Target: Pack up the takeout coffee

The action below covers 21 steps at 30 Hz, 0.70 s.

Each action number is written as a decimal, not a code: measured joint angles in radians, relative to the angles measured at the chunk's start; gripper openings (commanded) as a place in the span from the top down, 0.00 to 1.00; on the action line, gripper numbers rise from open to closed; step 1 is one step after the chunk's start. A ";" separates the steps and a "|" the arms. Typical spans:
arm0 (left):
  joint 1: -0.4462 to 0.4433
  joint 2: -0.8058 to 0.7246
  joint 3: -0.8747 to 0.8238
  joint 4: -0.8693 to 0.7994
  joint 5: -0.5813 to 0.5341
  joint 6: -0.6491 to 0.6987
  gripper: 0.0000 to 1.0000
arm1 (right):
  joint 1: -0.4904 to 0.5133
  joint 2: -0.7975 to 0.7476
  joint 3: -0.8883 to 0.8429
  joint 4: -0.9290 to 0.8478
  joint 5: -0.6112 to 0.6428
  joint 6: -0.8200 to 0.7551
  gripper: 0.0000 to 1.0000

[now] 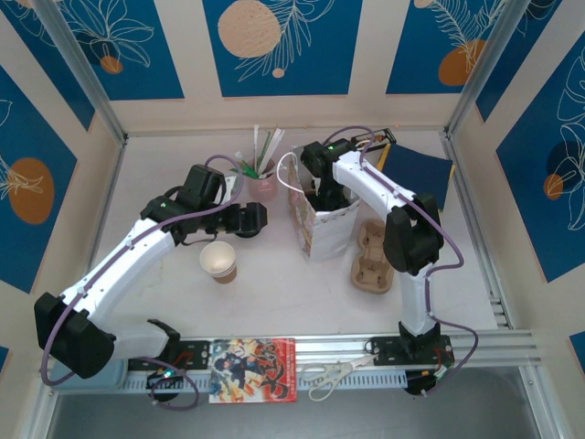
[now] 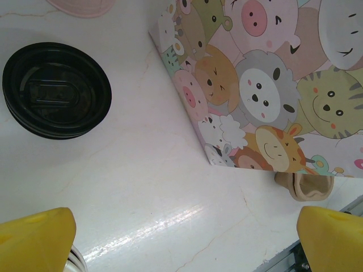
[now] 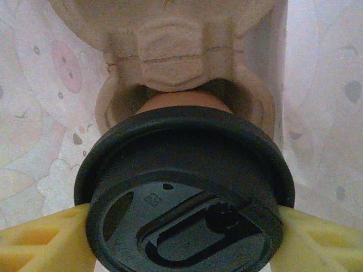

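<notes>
Blue-patterned walls enclose a white desk (image 1: 274,283). The open paper cup (image 1: 219,261) stands left of centre, toward the near edge. The left gripper (image 2: 181,243) hangs wide open beyond it, by the black lids (image 2: 57,89). The right arm bends down into the cartoon bag (image 1: 329,233), and the right gripper (image 3: 181,238) clamps a lidded cup (image 3: 187,170) over a pulp carrier (image 3: 181,51). If let go off-centre, it could tip.

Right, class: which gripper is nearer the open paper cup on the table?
Left. The left gripper hovers just beyond the open paper cup; the right gripper is inside the cartoon bag, holding a lidded cup.
</notes>
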 measured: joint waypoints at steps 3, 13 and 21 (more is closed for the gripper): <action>0.000 0.000 0.000 0.000 0.000 0.000 0.00 | 0.000 0.000 -0.003 0.001 0.000 0.000 0.30; 0.000 0.000 0.000 0.001 0.005 0.000 0.00 | 0.000 0.000 -0.005 0.003 -0.003 0.000 0.30; 0.000 0.002 0.000 0.013 0.091 0.005 0.00 | 0.000 0.000 -0.005 0.003 -0.004 0.000 0.30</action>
